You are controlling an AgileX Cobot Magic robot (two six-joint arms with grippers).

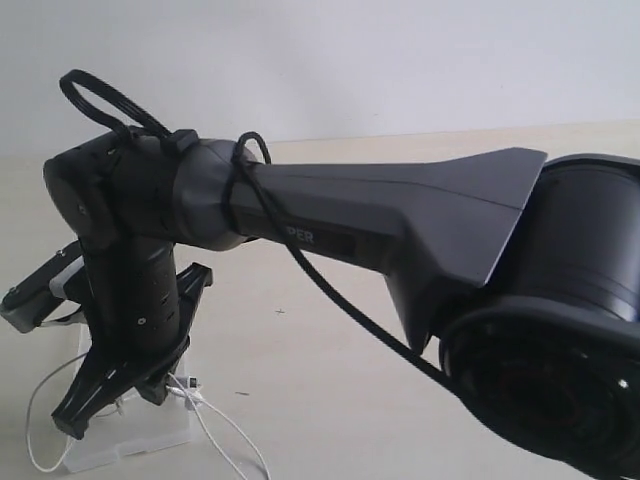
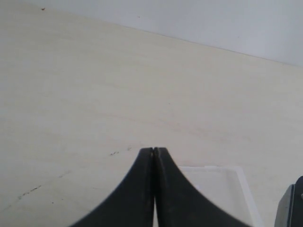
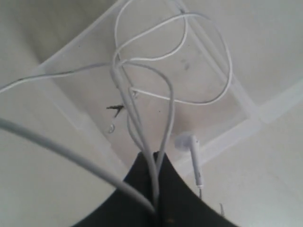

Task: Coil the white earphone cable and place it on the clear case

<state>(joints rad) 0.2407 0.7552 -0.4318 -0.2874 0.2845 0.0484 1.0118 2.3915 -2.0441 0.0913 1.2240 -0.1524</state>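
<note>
The clear case (image 3: 156, 78) lies flat on the surface (image 3: 274, 189), a translucent rectangle with paler edges. The white earphone cable (image 3: 171, 106), thin and slack, hangs in loose loops over the case. Several strands run together into the closed right claw (image 3: 154, 158), which pinches them. One earbud (image 3: 188, 142) shows at the case's edge. More loops trail onto the surface on both sides of the case.

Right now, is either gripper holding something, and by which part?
The right gripper is shut on the earphone cable, pinching a few strands of its wire. The left gripper is shut on nothing.
</note>
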